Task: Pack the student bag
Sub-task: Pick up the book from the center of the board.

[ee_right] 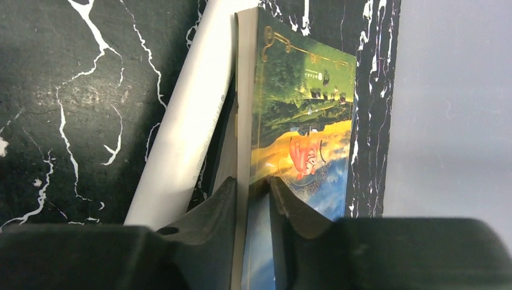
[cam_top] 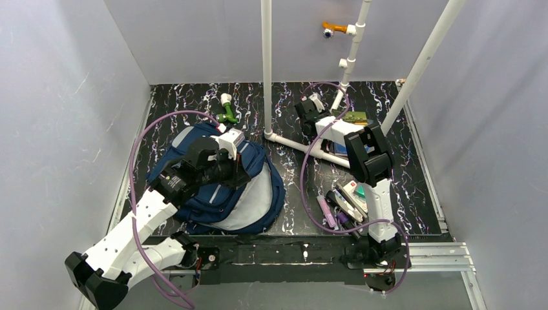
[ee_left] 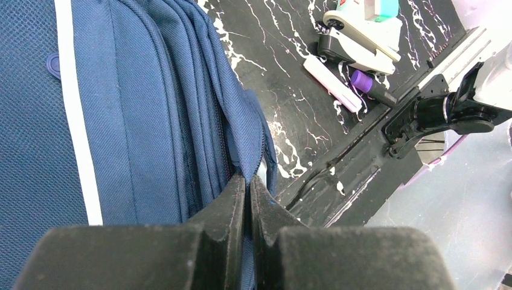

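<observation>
A: Start with the bag. Where does it lie?

B: Your student bag lies flat on the left half of the table, a black top veined with white. Plain grey walls close it in on three sides.

A: And around it?

B: A white pipe frame rises mid-table. Pens and markers lie in a heap near your right arm's base, well apart from the bag. A green-and-white item sits just beyond the bag's far edge.

A: Left arm?

B: It's folded hard, elbow low in the near-left corner and forearm reaching out over the bag. Your left gripper has its jaws pressed together, pinching the navy fabric right at the zip edge.

A: Right arm?

B: It goes up from its base, then bends over to the far side by the pipe. Your right gripper is narrow, one finger on each face of a book. The book stands on edge, leaning against that pipe, with its bright cover facing right.
</observation>
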You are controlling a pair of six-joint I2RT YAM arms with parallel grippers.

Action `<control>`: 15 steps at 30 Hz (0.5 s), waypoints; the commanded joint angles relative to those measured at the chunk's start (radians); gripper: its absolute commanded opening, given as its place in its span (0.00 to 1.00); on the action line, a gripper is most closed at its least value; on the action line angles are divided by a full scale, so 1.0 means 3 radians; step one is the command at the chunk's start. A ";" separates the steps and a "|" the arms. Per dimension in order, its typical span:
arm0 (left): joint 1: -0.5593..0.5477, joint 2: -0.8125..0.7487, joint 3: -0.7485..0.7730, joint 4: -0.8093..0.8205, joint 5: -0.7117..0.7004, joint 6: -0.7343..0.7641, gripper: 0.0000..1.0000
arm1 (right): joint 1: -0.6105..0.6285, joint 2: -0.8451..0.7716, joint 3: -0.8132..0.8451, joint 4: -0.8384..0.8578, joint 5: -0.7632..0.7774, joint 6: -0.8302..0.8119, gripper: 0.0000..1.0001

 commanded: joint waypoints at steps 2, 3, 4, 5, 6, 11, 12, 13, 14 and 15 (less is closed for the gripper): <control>0.0018 0.0024 0.0033 0.0115 0.0136 -0.0036 0.00 | -0.0017 -0.0047 0.0210 0.0151 0.0108 -0.0132 0.18; 0.0015 0.0037 0.0037 0.0117 0.0140 -0.0041 0.00 | -0.0017 -0.0061 0.0232 0.0118 0.0095 -0.0124 0.15; 0.0012 0.0052 0.0042 0.0114 0.0143 -0.0043 0.00 | -0.0016 -0.0092 0.0249 0.0084 0.0083 -0.0106 0.11; 0.0016 0.0061 0.0043 0.0110 0.0138 -0.0050 0.00 | -0.0016 -0.0131 0.0265 0.0041 0.0071 -0.0092 0.08; 0.0013 0.0063 0.0038 0.0109 0.0119 -0.0065 0.00 | -0.0016 -0.0172 0.0274 0.0004 0.0060 -0.0077 0.06; 0.0013 0.0085 -0.0052 0.0126 -0.0017 -0.0201 0.01 | -0.0020 -0.0463 0.0235 -0.0135 -0.0084 -0.0016 0.01; 0.0015 0.0099 -0.0079 0.0133 -0.0027 -0.0228 0.03 | -0.0021 -0.0518 0.0225 -0.0178 -0.0141 0.0000 0.01; 0.0014 0.0112 -0.0102 0.0141 -0.0058 -0.0265 0.06 | -0.0021 -0.0572 0.0220 -0.0228 -0.0194 0.0036 0.01; 0.0015 0.0152 -0.0187 0.0160 -0.0174 -0.0428 0.19 | -0.0014 -0.0833 0.0123 -0.0343 -0.0475 0.0110 0.01; 0.0014 0.0156 -0.0199 0.0158 -0.0211 -0.0514 0.21 | -0.0008 -0.0950 0.0063 -0.0343 -0.0634 0.0149 0.01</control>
